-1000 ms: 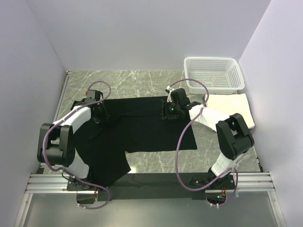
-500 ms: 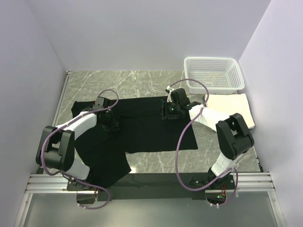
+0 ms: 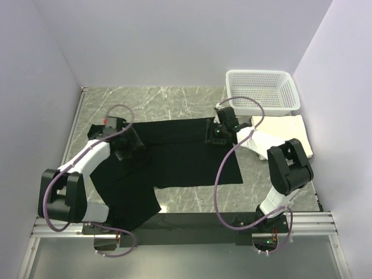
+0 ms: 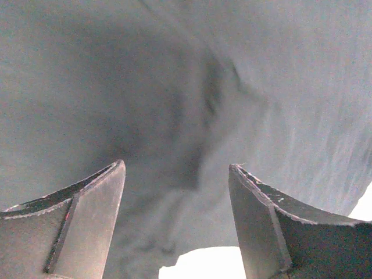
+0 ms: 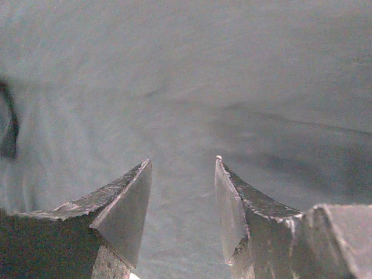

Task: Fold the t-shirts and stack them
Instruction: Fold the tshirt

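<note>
Starting at the left edge of the bench: a thin strip of grey-green marble tabletop (image 3: 168, 99) shows bare beside the wall. Then the plain black short-sleeved cloth t-shirt (image 3: 180, 157) takes over, spread flat across the middle, with one flap trailing to the near edge by the near-left corner. The left gripper (image 3: 129, 146) hangs over the shirt's left part. In the wrist view its fingers (image 4: 87, 221) are spread wide, with creased dark cloth below and nothing between them.

There is free marble all along the far edge behind the shirt, and another open patch in front of it toward the near edge.

The right gripper (image 3: 216, 133) is at the shirt's far-right corner, jaws parted over the cloth and pinching nothing. Whether either gripper's tips touch the fabric, I cannot tell.

Further right, the folded cream-white cloth t-shirt (image 3: 293, 131) lies along the right edge, partly covered by the right arm. It sits just in front of the white plastic mesh basket (image 3: 267, 104) in the far-right corner.

The left arm hides part of the black shirt's near-left flap.

Pale lilac walls (image 3: 174, 40) close in three sides, and a metal rail (image 3: 325, 221) runs along the near edge.
</note>
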You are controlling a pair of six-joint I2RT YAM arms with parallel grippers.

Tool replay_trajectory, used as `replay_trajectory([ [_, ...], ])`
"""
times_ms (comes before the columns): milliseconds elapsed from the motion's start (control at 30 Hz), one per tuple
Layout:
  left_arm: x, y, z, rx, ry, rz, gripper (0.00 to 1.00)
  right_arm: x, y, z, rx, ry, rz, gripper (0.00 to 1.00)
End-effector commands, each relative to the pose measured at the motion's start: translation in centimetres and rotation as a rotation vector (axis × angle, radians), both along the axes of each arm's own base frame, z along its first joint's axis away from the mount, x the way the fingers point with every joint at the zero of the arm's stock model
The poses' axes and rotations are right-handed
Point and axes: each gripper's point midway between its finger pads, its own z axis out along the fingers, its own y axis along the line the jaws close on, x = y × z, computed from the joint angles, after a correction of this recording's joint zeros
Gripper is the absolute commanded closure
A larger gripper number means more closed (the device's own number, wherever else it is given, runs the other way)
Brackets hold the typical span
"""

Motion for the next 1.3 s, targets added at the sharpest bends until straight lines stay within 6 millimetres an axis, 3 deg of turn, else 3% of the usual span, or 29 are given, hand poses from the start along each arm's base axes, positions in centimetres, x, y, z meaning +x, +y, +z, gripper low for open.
replay_trajectory([
  [0, 2.9, 5.9, 2.5, 0.097, -0.113, 0.194, 0.23, 2.4, -3.6, 1.5, 0.015, -0.011, -0.212, 0.45],
  [67, 3.9, 8.8, 2.6, 0.155, -0.13, 0.266, 0.23, 2.5, -5.0, 0.9, 0.022, 0.018, -0.277, 0.45],
  [133, 4.4, 9.8, 1.8, 0.199, -0.119, 0.289, 0.25, 3.1, -6.8, 0.5, 0.021, 0.031, -0.366, 0.46],
  [200, 5.4, 12.2, 1.6, 0.226, -0.131, 0.359, 0.28, 3.3, -7.9, -0.2, 0.007, 0.046, -0.42, 0.46],
  [333, 6.3, 14.4, -1.3, 0.234, -0.065, 0.414, 0.35, 4.1, -8.6, -0.5, -0.011, 0.065, -0.455, 0.46],
  [533, 4.2, 17.2, -4.4, 0.229, 0.042, 0.497, 0.4, 4.2, -9.0, -1.1, -0.03, 0.074, -0.458, 0.46],
  [700, 2.2, 19.9, -4.0, 0.231, 0.056, 0.608, 0.45, 4.2, -9.4, -1.4, -0.025, 0.08, -0.478, 0.46],
  [800, 2.4, 20.5, -2.2, 0.223, -0.003, 0.639, 0.44, 4.7, -9.3, -0.9, -0.023, 0.067, -0.471, 0.46],
  [1033, 7.6, 18.9, 3.0, 0.199, -0.175, 0.56, 0.34, 7.0, -7.6, 1.4, 0.061, 0.003, -0.446, 0.46],
  [1200, 10.9, 17.2, 2.8, 0.212, -0.195, 0.484, 0.37, 8.0, -4.7, 1.4, 0.122, 0.019, -0.395, 0.46],
  [1267, 11.6, 17.4, 1.3, 0.218, -0.16, 0.482, 0.39, 8.4, -4.1, 1.0, 0.126, 0.029, -0.4, 0.46],
])
